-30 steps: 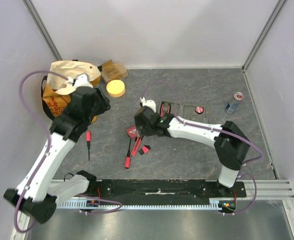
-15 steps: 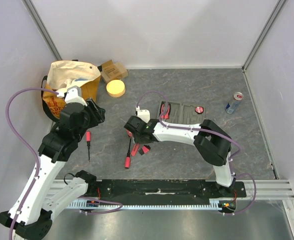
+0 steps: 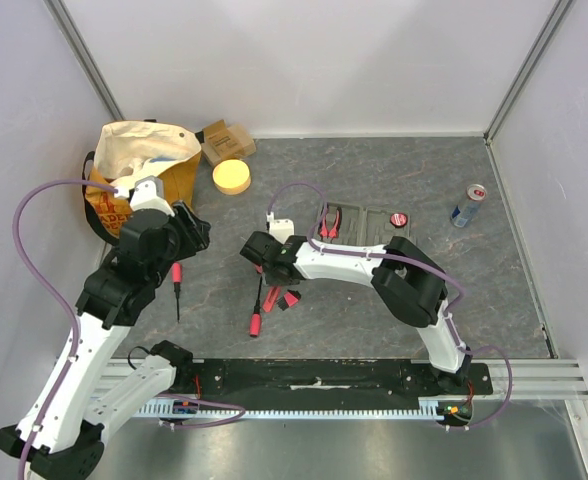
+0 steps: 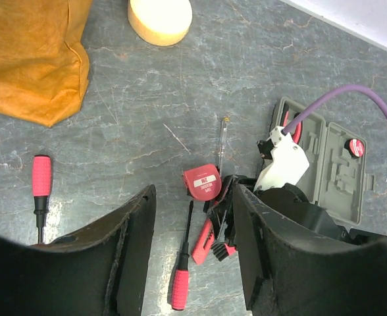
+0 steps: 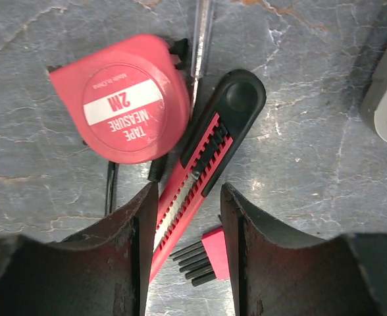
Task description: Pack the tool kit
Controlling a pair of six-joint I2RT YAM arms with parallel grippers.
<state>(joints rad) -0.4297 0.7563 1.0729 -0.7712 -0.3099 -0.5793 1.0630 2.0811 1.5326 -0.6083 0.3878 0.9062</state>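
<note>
One red knife, between parted right jaws

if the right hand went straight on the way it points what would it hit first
Most likely the knife, which lies slanted across the gap of the right hand; the tape measure sits off to one side. Depth is hard to judge.

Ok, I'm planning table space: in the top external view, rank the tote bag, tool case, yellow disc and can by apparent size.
Tote bag
Tool case, partly under the right arm
Yellow disc
Can, close to the disc
</note>
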